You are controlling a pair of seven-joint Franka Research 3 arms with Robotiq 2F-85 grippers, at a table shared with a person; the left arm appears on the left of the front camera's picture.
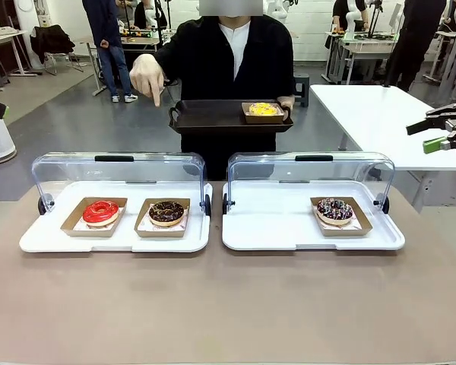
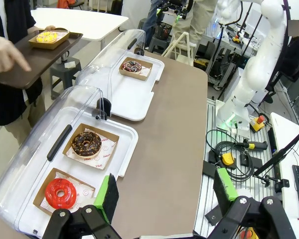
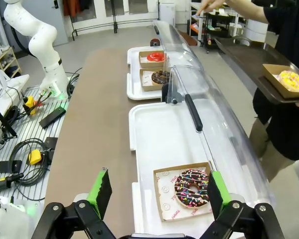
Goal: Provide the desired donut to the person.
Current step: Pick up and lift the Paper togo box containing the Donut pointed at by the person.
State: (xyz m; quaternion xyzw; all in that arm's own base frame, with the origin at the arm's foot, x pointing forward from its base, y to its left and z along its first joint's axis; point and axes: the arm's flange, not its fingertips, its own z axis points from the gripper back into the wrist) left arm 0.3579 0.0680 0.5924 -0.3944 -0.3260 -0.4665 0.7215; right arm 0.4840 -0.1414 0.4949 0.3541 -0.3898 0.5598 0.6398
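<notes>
The right gripper (image 3: 158, 188) gapes wide, empty, in the air to the right of the right tray; the left gripper (image 2: 165, 193) is equally open, holding nothing. The person's hand (image 1: 147, 76) points an index finger down toward the left tray (image 1: 114, 242), whose chocolate donut (image 1: 166, 213) sits near its right edge.

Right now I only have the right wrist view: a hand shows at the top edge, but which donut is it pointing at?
Observer: In the front view the person's hand points its index finger down over the left case, roughly in line with the chocolate donut, not the red donut.
Operator: Where is the left arm?
Observer: The left wrist view has the left gripper open above the table beside that case, red donut nearest its fingers, chocolate donut just beyond.
</notes>
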